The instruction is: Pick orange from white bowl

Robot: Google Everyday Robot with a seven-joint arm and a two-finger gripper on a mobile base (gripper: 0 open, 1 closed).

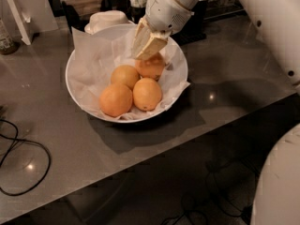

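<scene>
Slightly left of centre, a wide white bowl (70, 92) sits on a grey counter (229, 83), lined with crinkled white paper (93, 55) that rises above the rim at the back left. Four oranges lie close together inside, touching one another. The orange (152, 68) sought by the task is the one at the back right of the cluster, still resting in the bowl. Three other oranges lie nearby: one in the middle (124, 75), one at the front left (116, 99) and one at the front right (147, 93). A white robot arm (171, 6) reaches in from the top right, and its cream-coloured gripper (148, 45) points down and to the left, its tip right at the top of the back right orange and hiding part of it. The gripper is nearly closed. Just behind the bowl stands a smaller cream domed dish (108, 18). A thin black cable (33, 172) loops across the counter at the far left, well apart from the bowl.
</scene>
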